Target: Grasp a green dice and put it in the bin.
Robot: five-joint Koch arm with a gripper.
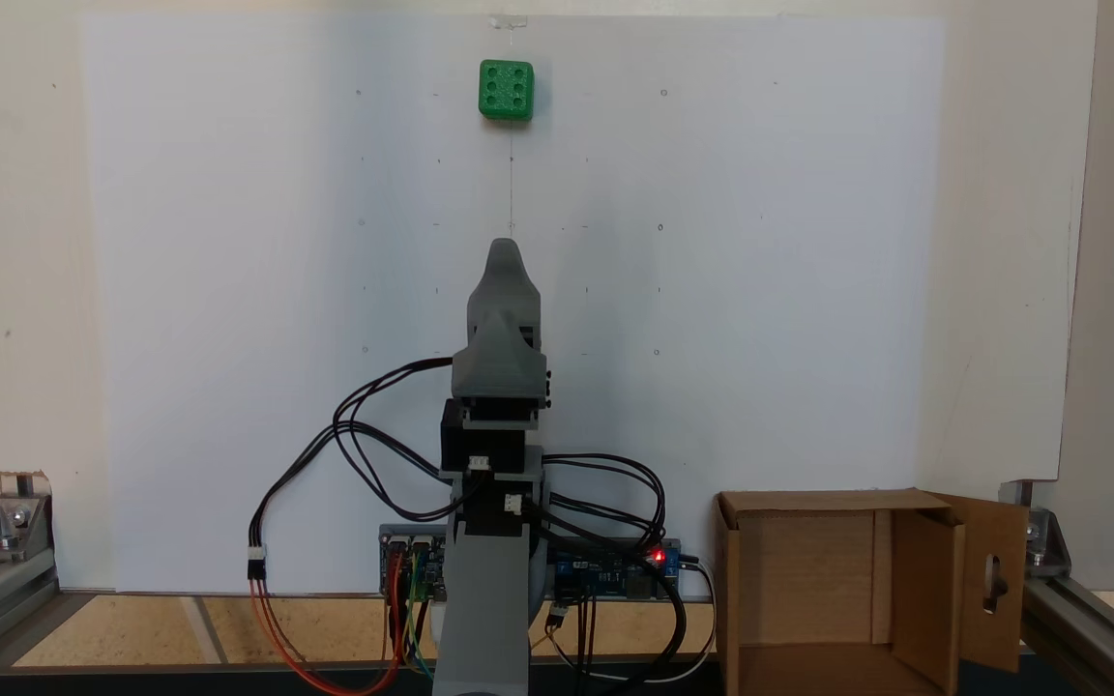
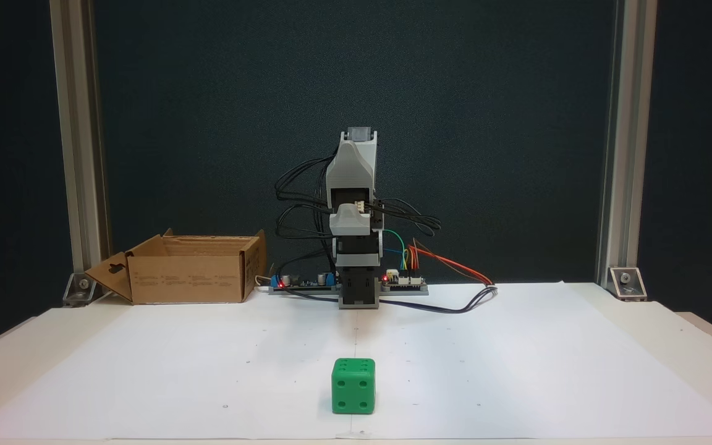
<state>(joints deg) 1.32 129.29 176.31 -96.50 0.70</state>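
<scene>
Fixed view from above the arm: the green dice (image 1: pixel 506 90) sits at the top centre of the frame on the white sheet, well apart from the gripper (image 1: pixel 505 253), which points toward it; whether its jaws are parted cannot be told. The bin (image 1: pixel 842 590) stands open at lower right.

Fixed view facing the arm: the dice (image 2: pixel 353 386) lies at bottom centre, the bin (image 2: pixel 189 269) at middle left. The long reach could leave the arm stretched, so a slightly off grasp may nudge the dice away.

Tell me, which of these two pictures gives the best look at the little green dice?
The fixed view facing the arm: the green dice sits close to the camera, showing its four-pip side and six-pip top. The fixed view from above has the green dice small and far off, with just its six-pip top.
</scene>
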